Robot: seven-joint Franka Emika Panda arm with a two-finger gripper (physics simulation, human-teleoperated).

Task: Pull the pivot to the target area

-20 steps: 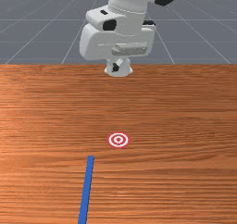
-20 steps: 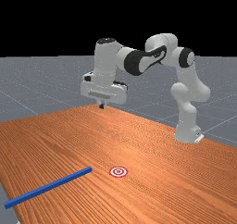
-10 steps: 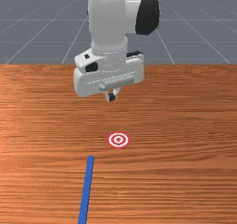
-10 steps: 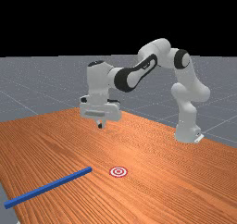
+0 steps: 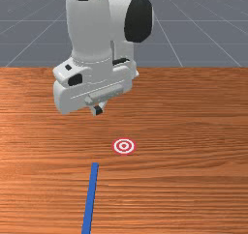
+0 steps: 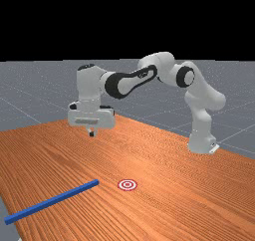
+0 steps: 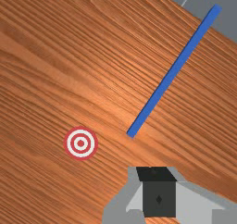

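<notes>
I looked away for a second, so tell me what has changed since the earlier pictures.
My gripper has come down and moved toward the front view's left, nearer the blue bar. Nothing was gripped or let go. The blue bar and red-and-white target stayed put.

We hold our gripper (image 6: 91, 134) over the table (image 6: 154, 158), fingers together. Below them, a blue bar (image 6: 52, 201) lies to the far view's left, a ringed target (image 6: 127, 185) to its right.

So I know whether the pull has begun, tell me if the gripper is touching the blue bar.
Apart. In the front view, the table shows between the gripper and the nearest end of the blue bar.
</notes>
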